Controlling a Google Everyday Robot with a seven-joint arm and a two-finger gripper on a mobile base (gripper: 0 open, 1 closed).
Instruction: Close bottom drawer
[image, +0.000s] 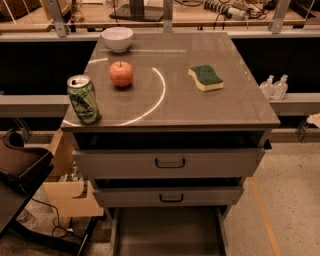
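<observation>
The grey-brown metal cabinet (225, 112) stands in the middle of the camera view. Its bottom drawer (167, 232) is pulled out toward me as a wide shallow tray. The tray looks empty, and its front and handle are cut off by the lower edge of the view. The top drawer (170, 162) and the middle drawer (170, 197) above it each stick out slightly and have a small dark handle. My gripper is out of view. Only a pale scrap of my arm (315, 119) shows at the right edge.
On the cabinet top are a green can (83, 99), a red apple (121, 74), a white bowl (117, 38) and a green-and-yellow sponge (206, 77). A cardboard box (65, 192) and a dark seat (20, 165) stand at the left. Two small bottles (274, 86) sit on the right ledge.
</observation>
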